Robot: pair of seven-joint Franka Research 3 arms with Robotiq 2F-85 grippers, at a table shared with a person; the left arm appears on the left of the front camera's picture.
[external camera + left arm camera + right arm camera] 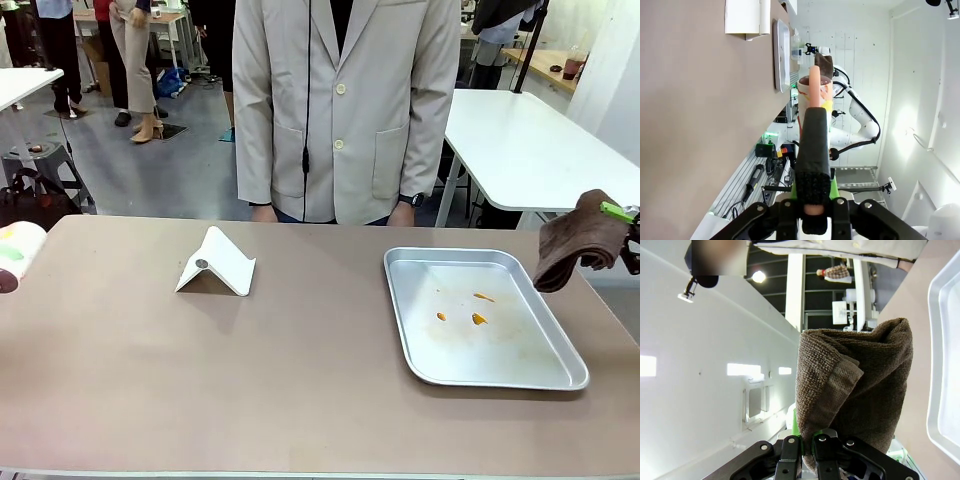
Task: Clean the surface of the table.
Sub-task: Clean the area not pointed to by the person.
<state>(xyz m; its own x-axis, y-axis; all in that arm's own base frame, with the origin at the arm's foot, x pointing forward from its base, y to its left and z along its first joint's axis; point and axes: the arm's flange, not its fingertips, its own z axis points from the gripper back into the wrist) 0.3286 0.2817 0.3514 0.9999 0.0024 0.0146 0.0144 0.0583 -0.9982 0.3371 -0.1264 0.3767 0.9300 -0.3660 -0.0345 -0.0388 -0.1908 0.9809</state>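
Presently, the right gripper (807, 442) is clamping a folded brown cloth (855, 385) in the air at the right end of the table (200, 380), near the metal tray (520, 350). The left gripper (814, 117) is pinching the handle of a patterned cup (15, 255) at the table's left end.

You have the brownish tabletop (150, 380) running across the whole picture. At its right end your right end effector (620, 216) is clamped on a brown cloth (575, 245), which hangs folded near the far right corner of a silver tray (520, 350). Three small orange bits (479, 319) lie in that tray. A white folded stand (215, 265) sits left of centre, well apart from it. A patterned cup (18, 255) shows at the left edge. A person in a beige jacket (345, 110) stands at the far side
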